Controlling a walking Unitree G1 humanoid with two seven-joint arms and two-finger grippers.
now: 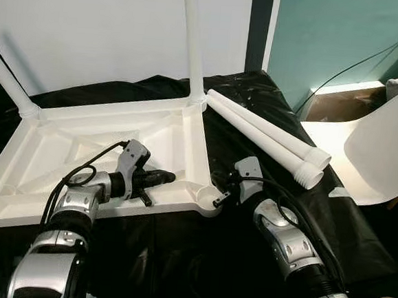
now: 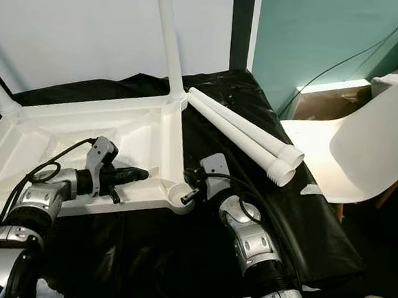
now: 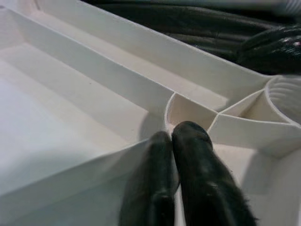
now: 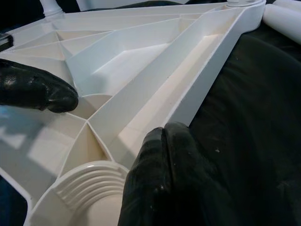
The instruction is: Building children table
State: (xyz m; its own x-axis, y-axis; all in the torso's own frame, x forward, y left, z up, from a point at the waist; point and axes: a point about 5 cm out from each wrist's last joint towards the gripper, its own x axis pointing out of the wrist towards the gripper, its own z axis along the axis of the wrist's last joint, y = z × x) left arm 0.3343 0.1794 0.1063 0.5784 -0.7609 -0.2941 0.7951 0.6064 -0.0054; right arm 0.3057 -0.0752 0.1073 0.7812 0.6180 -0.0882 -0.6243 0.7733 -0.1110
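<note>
Right gripper [image 1: 217, 200]: nearest the camera, its silver arm reaching forward from the lower right; the two black fingers [image 4: 164, 188] are pressed together at the outer edge of the near corner, just beside the threaded socket [image 4: 91, 186], with nothing between them.
Left gripper [image 1: 165, 179]: arm bent in from the lower left, wrist turned sideways, fingers [image 3: 188, 155] closed against each other and lying inside the tabletop by a rib close to the same corner; it holds nothing.
Tabletop [image 1: 83, 136]: white plastic, upside down on the black cloth [image 1: 265, 182], underside up, showing raised ribs in triangular cells and a round ridged socket at the near right corner.
Mounted legs: one white leg [image 1: 192, 38] stands upright at the far right corner; another [image 1: 8, 79] rises at a slant from the far left corner.
Loose legs [image 1: 269, 137]: two white tubes lying side by side on the cloth to the right of the tabletop, threaded ends toward the robot.
White chair [image 1: 385, 146]: right of the cloth, beyond its edge.
Background: white panel [image 1: 91, 23] behind the tabletop, teal wall [image 1: 332, 35] to the right.
</note>
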